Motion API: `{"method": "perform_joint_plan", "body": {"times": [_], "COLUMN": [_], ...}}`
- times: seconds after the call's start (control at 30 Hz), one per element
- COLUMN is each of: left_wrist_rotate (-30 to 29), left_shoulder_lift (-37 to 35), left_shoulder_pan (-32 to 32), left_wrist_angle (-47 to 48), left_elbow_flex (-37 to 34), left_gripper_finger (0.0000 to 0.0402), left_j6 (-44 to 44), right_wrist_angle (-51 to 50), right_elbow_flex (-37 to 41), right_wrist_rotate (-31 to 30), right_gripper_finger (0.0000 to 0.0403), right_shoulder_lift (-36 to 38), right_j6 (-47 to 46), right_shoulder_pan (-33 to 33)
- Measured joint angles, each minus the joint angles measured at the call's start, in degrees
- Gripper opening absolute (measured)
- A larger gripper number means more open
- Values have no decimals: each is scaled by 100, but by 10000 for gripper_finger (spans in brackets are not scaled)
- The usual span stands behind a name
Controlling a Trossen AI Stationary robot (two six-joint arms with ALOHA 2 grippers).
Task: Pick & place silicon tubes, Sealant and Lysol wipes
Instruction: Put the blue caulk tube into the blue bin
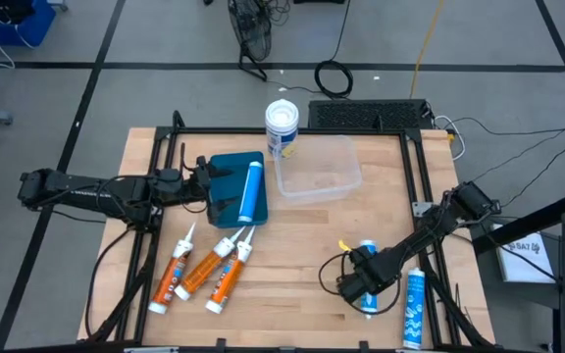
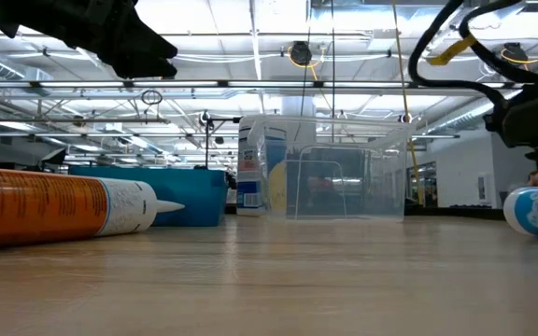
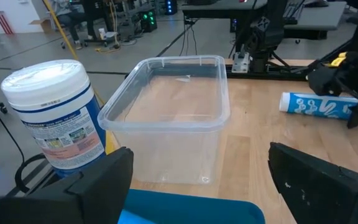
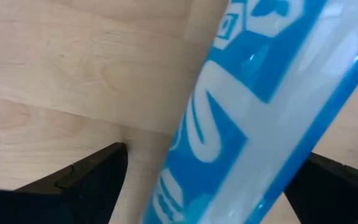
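Three orange-and-white tubes [image 1: 204, 273] lie on their sides at the table's near left. One blue-and-white tube [image 1: 253, 191] lies on a blue box [image 1: 226, 172]. Two more lie at the near right, one [image 1: 415, 309] by the table's right edge. My right gripper [image 1: 361, 287] is open over the other one [image 4: 241, 118], pointing down, a finger on either side of it with a gap at each. The Lysol wipes canister [image 1: 282, 127] stands upright at the far middle, beside a clear tub [image 1: 317, 167]. My left gripper [image 3: 197, 186] is open and empty over the blue box's left part.
The clear tub [image 3: 166, 118] stands empty between the canister [image 3: 58, 118] and the right arm's side. A black frame [image 1: 155, 167] runs along the table's edges. Bare wood [image 1: 302, 245] lies at the table's middle, between the orange tubes and my right gripper.
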State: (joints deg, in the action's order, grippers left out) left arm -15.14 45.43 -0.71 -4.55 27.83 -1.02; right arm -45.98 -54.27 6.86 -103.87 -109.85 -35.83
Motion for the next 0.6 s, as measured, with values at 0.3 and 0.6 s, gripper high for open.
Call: {"method": "perform_joint_plan", "body": {"times": [0.3,0.6], "left_wrist_rotate": [0,0], "left_shoulder_lift": [0,-1], "left_shoulder_pan": [0,0], "left_wrist_angle": [-7,-4], "left_elbow_flex": [0,0], "left_gripper_finger": [365,365], "left_j6": [0,0], "right_wrist_angle": [101,101], "right_elbow_flex": [69,71], "right_wrist_rotate": [-407,-641], "right_gripper_finger": [380,380], "right_shoulder_lift": [13,11], "right_j6": [-532,-793], "right_shoulder_pan": [-321,-339]}}
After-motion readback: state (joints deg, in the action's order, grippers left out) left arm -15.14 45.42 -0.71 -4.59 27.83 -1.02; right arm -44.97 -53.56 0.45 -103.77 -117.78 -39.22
